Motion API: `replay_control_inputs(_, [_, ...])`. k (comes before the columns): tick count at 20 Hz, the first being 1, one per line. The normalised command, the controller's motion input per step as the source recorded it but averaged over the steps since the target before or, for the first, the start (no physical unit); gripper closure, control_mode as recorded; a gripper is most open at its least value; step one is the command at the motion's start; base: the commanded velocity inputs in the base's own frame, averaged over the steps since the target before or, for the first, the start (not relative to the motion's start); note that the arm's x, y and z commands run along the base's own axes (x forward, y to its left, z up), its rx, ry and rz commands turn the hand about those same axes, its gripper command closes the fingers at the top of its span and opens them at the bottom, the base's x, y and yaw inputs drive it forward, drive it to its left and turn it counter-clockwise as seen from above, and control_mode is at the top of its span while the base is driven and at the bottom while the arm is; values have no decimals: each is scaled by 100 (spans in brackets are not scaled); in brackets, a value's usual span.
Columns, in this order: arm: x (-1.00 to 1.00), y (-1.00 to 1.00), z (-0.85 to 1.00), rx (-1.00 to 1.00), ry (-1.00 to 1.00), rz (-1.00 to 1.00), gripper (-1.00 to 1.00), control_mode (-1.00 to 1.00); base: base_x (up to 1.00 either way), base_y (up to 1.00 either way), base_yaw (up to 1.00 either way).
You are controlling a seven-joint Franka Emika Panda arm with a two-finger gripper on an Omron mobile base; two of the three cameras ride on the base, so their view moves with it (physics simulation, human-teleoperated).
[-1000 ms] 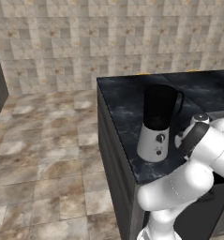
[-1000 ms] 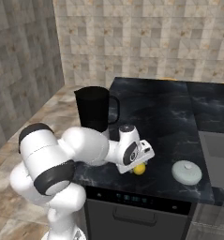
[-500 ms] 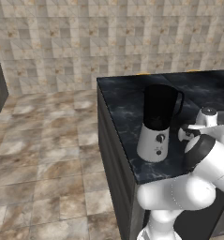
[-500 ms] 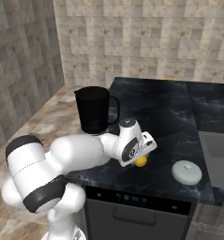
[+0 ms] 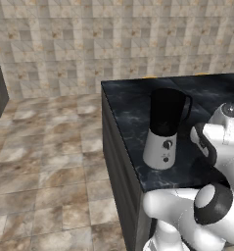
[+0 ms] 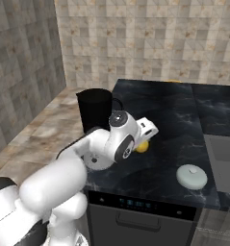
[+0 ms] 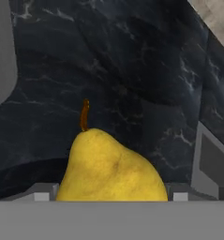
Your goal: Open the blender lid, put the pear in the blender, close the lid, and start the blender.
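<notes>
The gripper (image 6: 144,142) clamps the pear (image 7: 111,164) (stem pointing away) above the counter (image 6: 184,120), right of the blender (image 5: 164,128). The lid (image 6: 192,176) lies well apart on the counter.

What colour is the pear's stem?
Orange-brown, atop the yellow pear; the hand view shows it best.

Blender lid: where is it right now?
Off the jar: the blender lid lies on the counter near its front edge, right of the pear and gripper in the right base view.
</notes>
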Motion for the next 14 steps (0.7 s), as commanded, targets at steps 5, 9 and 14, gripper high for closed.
replay_control_inputs(5, [-14, 41, 100, -2, -24, 0, 100, -100, 0, 0, 0])
replay_control_inputs(9, [-42, 18, 100, -4, -29, 0, 100, -100, 0, 0, 0])
replay_control_inputs(14, [-26, 29, 100, -2, -28, 0, 100, -100, 0, 0, 0])
